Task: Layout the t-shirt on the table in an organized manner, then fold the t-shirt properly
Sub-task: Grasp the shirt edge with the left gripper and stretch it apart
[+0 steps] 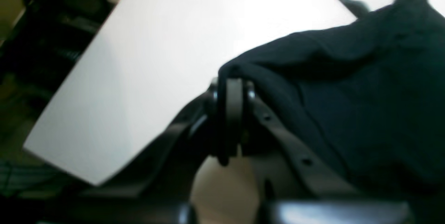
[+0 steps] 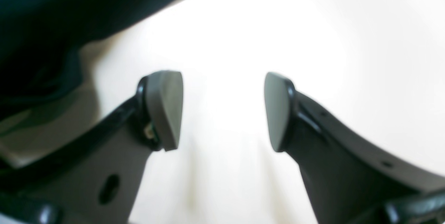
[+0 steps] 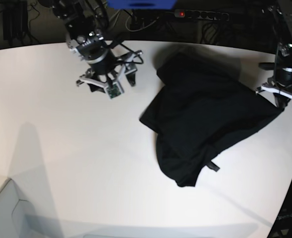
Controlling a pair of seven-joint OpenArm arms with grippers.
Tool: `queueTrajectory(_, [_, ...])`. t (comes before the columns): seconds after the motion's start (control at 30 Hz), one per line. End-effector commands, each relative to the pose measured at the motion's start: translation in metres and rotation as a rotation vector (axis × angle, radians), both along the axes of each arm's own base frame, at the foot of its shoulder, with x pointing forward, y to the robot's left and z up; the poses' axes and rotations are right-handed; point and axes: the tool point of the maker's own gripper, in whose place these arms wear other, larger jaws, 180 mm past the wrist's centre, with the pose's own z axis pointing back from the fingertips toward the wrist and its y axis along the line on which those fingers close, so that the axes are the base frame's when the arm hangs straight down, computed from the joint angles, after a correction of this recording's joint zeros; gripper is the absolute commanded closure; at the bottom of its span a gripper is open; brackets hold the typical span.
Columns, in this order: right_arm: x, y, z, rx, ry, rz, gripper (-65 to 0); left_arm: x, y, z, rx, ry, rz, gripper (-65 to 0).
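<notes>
A black short-sleeved cloth t-shirt (image 3: pixel 205 124) lies crumpled on the right half of a large smooth white table (image 3: pixel 61 163) with a curved edge, plain black side up, its body running from a far portion near the table's back edge down to a rounded, bunched lobe nearer the front; one corner is drawn out toward the right edge. At that corner the left gripper (image 3: pixel 283 99) (seen on the right of the base view) stands over the table's right rim with its jaws brought together on the cloth. The left wrist view confirms this: the gripper's pads (image 1: pixel 233 93) meet with a fold of the dark t-shirt (image 1: pixel 365 95) pinched at their tips, the fabric draping away to the right, while the white table (image 1: pixel 156 43) stretches away behind. The right gripper (image 3: pixel 107 79) (on the left of the base view) hangs over the far left part of the table, well apart from the garment. In the right wrist view its grey fingers (image 2: pixel 167 109) stand wide apart with nothing between them, bare table (image 2: pixel 330 43) beneath, and an edge of the t-shirt (image 2: pixel 69 12) filling the upper left corner.
</notes>
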Motion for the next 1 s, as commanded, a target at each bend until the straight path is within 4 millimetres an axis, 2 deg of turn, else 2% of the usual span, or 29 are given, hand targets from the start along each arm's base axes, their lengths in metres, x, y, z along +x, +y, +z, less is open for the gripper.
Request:
queueTrajectory(0.0, [0.004,0.011,0.011,0.026,-0.041,0.023,-36.9,0.004,0.006,0.011,0.010,-0.042,0.019,-0.4])
queueTrajectory(0.1, [0.010,0.039,0.022,0.065,-0.069,0.076,-36.9,-0.004,0.013,0.004,-0.021,-0.032,0.074,-0.4])
queueTrajectory(0.3, [0.035,0.064,0.018,0.043,-0.093,0.147,-36.9,-0.012,0.015,-0.016,-0.051,0.021,0.095,-0.4])
queueTrajectory(0.4, [0.058,0.062,0.012,0.005,-0.100,0.143,-36.9,-0.015,0.018,-0.025,-0.057,0.046,0.106,-0.4])
queueTrajectory(0.67, [0.109,0.048,0.001,-0.086,-0.106,0.124,-36.9,-0.025,0.020,-0.031,-0.044,0.077,0.105,-0.4])
queueTrajectory(0.73, [0.114,0.043,-0.007,-0.108,-0.090,0.119,-36.9,-0.025,0.020,-0.031,-0.044,0.077,0.105,-0.4])
queueTrajectory(0.87, [0.118,0.050,-0.009,-0.081,-0.124,0.126,-37.1,-0.025,0.021,-0.030,-0.042,0.076,0.104,-0.4])
queueTrajectory(0.97, [0.118,0.050,-0.020,-0.078,-0.122,0.126,-37.2,-0.025,0.021,-0.030,-0.042,0.076,0.104,-0.4])
